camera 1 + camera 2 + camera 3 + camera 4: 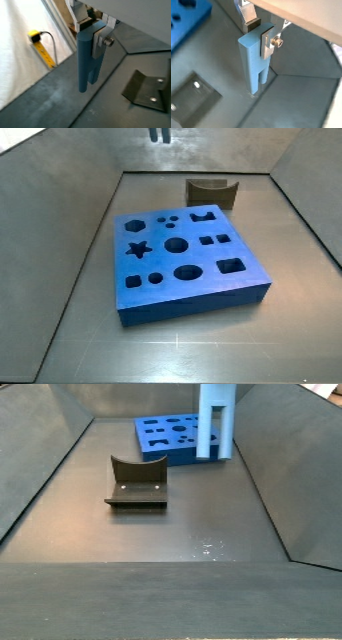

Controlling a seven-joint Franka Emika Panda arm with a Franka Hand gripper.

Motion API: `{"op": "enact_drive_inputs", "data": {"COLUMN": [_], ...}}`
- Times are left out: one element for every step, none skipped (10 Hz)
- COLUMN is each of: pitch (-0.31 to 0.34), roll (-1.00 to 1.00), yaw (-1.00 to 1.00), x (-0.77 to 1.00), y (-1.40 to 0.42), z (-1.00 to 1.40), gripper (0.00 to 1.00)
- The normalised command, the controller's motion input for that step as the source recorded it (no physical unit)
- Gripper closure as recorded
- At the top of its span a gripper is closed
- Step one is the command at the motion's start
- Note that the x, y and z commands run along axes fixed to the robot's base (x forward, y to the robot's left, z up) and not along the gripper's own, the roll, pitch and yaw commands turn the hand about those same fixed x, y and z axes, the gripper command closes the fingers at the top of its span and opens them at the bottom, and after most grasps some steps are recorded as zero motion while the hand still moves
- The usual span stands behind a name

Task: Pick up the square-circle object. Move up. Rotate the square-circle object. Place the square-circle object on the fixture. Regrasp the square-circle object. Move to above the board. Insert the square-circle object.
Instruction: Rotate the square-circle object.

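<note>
Wrist views: we're seeing the claw [100,31] closed on the upper end of the square-circle object [89,60], silver fingers [271,41] pinching it from both sides, peg hanging upright with its notched lower end clear of the worktop [60,100]. Peg is hanging high in a side view [217,422], in front of the board [181,436]. Board [185,263] is lying flat mid-worktop, all its cutouts looking empty. Fixture [136,484] is standing apart from the board, nothing in its notch; we're also seeing it behind the board [211,192]. No readable labels or writing. Arm is coming in from above, mostly out of frame.
</note>
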Motion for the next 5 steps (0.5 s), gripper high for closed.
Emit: {"op": "enact_drive_inputs", "data": {"pitch": [0.135, 0.183, 0.219, 0.248, 0.274], "roll": [-1.0, -1.0, -1.0, -1.0, -1.0], "yaw": [-0.55, -0.54, -0.53, -0.52, -0.49], "x": [-0.06, -0.02, -0.01, -0.01, -0.03], "y": [0.01, 0.02, 0.02, 0.01, 0.01], "z": [0.04, 0.03, 0.03, 0.03, 0.05], "gripper": [1.0, 1.0, 1.0, 1.0, 1.0]}}
